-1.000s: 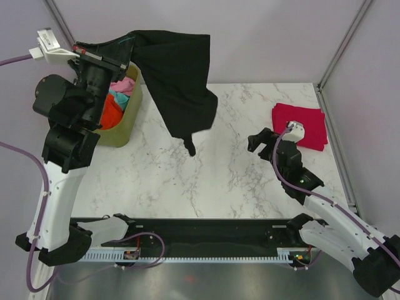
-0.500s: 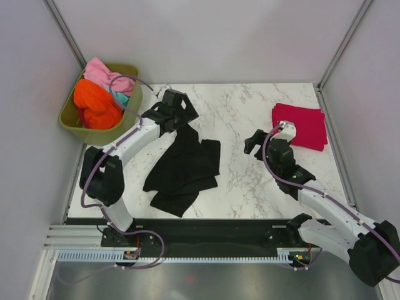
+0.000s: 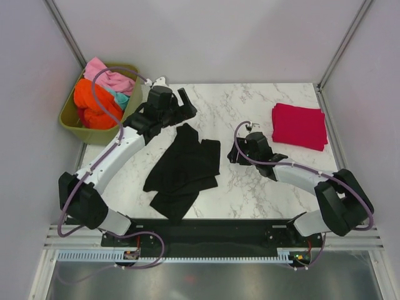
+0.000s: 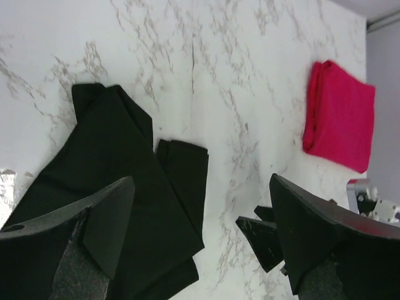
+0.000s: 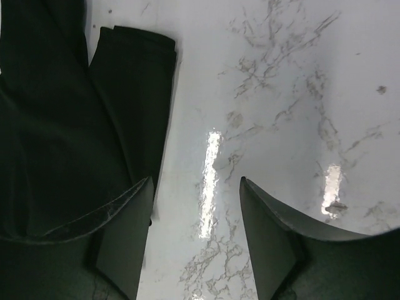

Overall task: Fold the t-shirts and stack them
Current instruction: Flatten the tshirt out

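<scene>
A black t-shirt (image 3: 184, 167) lies crumpled on the marble table, left of centre. My left gripper (image 3: 184, 106) hovers just beyond its far end. In the left wrist view this gripper (image 4: 201, 181) is open above the black shirt (image 4: 112, 162), holding nothing. My right gripper (image 3: 232, 152) is low at the shirt's right edge. Its wrist view shows the gripper (image 5: 197, 181) open over bare table, its left finger beside the black cloth (image 5: 62, 112). A folded red t-shirt (image 3: 300, 125) rests at the far right.
An olive-green tub (image 3: 128, 106) at the far left corner holds orange (image 3: 90, 103), pink (image 3: 109, 76) and teal (image 3: 120, 98) shirts. Frame posts stand at both far corners. The red shirt (image 4: 340, 115) also shows in the left wrist view.
The left gripper held the black shirt up in the air, then opened; the shirt now lies on the table. The right arm has swung left to the shirt's edge, its jaws narrowing.
</scene>
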Robot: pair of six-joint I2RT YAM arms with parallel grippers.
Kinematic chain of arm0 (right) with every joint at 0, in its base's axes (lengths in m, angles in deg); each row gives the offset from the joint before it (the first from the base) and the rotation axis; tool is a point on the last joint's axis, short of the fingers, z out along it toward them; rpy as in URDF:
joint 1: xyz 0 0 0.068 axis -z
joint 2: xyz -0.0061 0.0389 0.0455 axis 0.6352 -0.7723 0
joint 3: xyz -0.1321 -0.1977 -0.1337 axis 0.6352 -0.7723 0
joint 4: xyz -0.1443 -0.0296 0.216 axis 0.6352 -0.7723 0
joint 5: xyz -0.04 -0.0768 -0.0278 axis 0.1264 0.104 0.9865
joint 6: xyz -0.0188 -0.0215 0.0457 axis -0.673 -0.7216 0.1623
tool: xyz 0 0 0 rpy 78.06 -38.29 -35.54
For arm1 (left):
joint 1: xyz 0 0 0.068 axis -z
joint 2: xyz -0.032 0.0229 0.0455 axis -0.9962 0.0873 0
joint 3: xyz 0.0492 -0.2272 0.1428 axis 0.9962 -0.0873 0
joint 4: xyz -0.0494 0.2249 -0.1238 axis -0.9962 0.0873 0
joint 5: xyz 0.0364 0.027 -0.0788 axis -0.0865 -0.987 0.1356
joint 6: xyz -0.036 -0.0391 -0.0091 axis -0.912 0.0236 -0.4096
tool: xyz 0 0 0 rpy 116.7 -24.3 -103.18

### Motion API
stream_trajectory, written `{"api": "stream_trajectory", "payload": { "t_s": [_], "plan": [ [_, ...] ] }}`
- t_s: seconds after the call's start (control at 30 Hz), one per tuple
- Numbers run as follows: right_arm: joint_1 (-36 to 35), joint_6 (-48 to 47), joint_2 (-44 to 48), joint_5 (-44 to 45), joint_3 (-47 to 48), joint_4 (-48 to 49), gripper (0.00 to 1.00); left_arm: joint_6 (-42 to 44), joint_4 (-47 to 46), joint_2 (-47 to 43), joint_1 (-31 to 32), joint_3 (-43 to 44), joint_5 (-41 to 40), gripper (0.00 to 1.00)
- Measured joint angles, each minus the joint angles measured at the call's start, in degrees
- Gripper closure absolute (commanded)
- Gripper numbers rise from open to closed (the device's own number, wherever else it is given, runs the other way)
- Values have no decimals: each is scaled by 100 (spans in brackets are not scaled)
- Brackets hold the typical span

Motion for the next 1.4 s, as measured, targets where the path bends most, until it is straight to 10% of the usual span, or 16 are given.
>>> {"api": "stream_trajectory", "payload": {
  "t_s": [0.53,0.8,0.87,1.4],
  "plan": [
    [-452,-46,-1915,-807,1145,254,43,74,-826,-514,232,-2522,249,5],
    [-450,-114,-2474,-195,1781,81,100,251,-1235,-118,208,-2485,-33,5],
    [-448,-107,-2472,-103,1781,59,100,289,-1241,103,199,-2465,-35,6],
    [-452,109,1097,1281,426,-129,100,573,-1248,109,221,-2470,291,6]
  ]
}}
